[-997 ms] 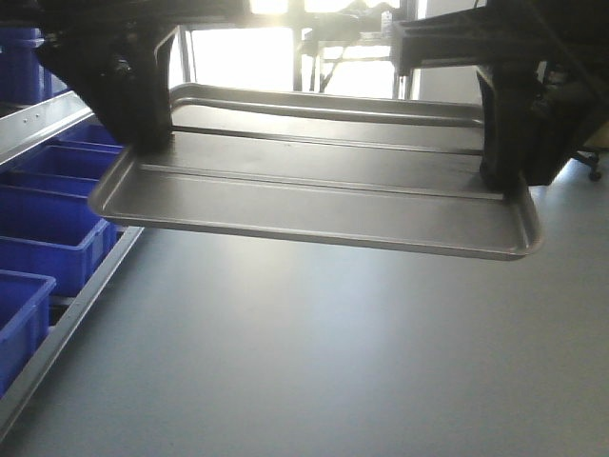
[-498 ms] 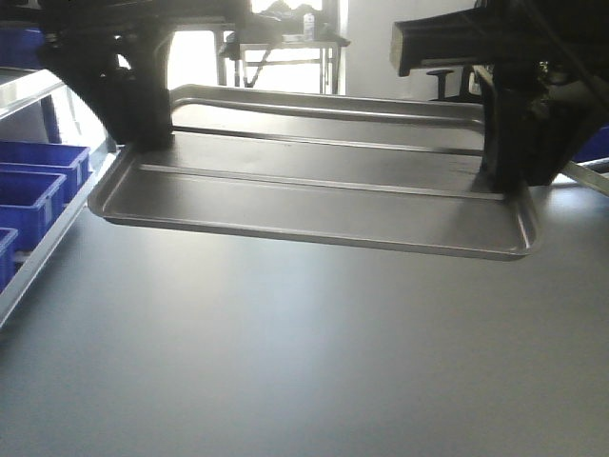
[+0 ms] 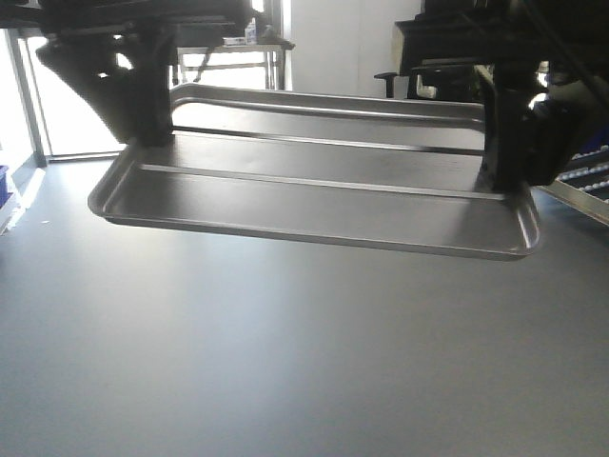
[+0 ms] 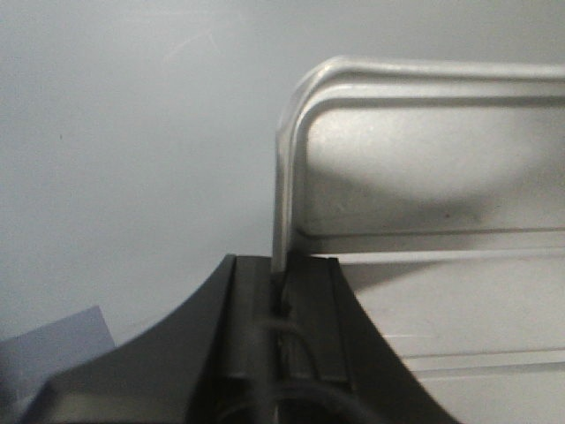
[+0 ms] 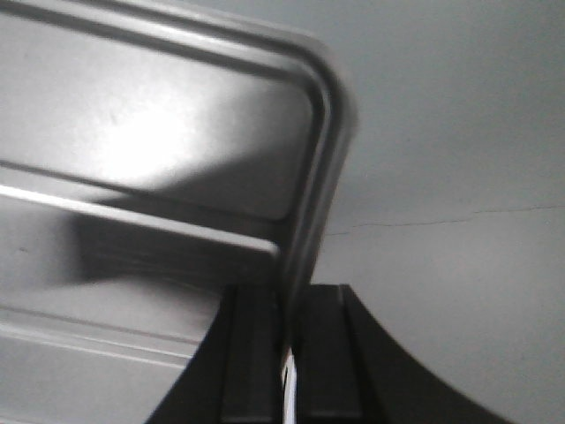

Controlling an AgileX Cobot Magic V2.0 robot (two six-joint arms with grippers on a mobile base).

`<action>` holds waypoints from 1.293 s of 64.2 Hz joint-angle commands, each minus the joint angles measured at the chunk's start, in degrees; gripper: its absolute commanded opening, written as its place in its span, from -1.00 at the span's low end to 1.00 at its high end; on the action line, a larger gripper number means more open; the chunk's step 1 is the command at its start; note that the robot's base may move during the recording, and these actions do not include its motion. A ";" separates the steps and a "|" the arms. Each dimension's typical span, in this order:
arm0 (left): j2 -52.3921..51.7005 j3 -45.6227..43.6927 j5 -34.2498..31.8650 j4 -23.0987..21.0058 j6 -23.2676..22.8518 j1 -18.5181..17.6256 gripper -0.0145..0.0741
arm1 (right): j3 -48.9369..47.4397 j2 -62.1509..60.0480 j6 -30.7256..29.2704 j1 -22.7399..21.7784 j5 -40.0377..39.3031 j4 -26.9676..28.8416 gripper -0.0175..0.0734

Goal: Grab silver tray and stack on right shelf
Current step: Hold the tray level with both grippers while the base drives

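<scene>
The silver tray (image 3: pixel 314 190), shiny with two long raised ridges, hangs level in the air above the grey floor, held at both short ends. My left gripper (image 3: pixel 143 138) is shut on its left rim; the left wrist view shows the rim (image 4: pixel 281 230) pinched between the jaws of the left gripper (image 4: pixel 282 274). My right gripper (image 3: pixel 504 176) is shut on the right rim; the right wrist view shows the right gripper (image 5: pixel 289 305) clamped on that rim (image 5: pixel 313 221). A roller rack (image 3: pixel 580 186) shows only as a sliver at the right edge; I cannot tell if it is the right shelf.
Grey floor (image 3: pixel 285 362) fills the lower view. A bright window or doorway (image 3: pixel 57 95) is at far left. A metal-framed table (image 3: pixel 238 52) stands at the back. A chair (image 3: pixel 390 81) stands behind the tray.
The view has swung right: the blue bins and the left rack have slid out at the left, and a rack edge has come in at the right. The tray stays held the same way.
</scene>
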 commanded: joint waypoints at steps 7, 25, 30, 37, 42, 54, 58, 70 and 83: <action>-2.82 -2.25 -3.85 -0.52 0.17 -0.74 -0.88 | -2.05 -2.07 -2.12 0.31 -2.64 -0.08 -0.49; -2.82 -2.25 -3.85 -0.52 0.17 -0.74 -0.88 | -2.05 -2.07 -2.12 0.31 -2.64 -0.08 -0.49; -2.82 -2.25 -3.85 -0.52 0.17 -0.74 -0.88 | -2.05 -2.07 -2.12 0.31 -2.64 -0.08 -0.49; -2.82 -2.25 -3.85 -0.52 0.17 -0.74 -0.88 | -2.05 -2.07 -2.12 0.31 -2.64 -0.08 -0.49; -2.82 -2.25 -3.85 -0.52 0.17 -0.74 -0.88 | -2.05 -2.07 -2.12 0.31 -2.64 -0.08 -0.49; -2.82 -2.25 -3.85 -0.52 0.17 -0.74 -0.88 | -2.05 -2.07 -2.12 0.31 -2.64 -0.08 -0.49; -2.82 -2.25 -3.85 -0.52 0.17 -0.74 -0.88 | -2.05 -2.07 -2.12 0.31 -2.64 -0.08 -0.49; -2.82 -2.25 -3.85 -0.39 0.17 -0.74 -0.88 | -2.05 -2.07 -2.12 0.31 -2.75 -0.08 -0.49; -2.72 -2.25 -3.85 -0.87 0.17 -0.74 -0.88 | -2.05 -2.07 -2.12 0.31 -2.71 -0.08 -0.49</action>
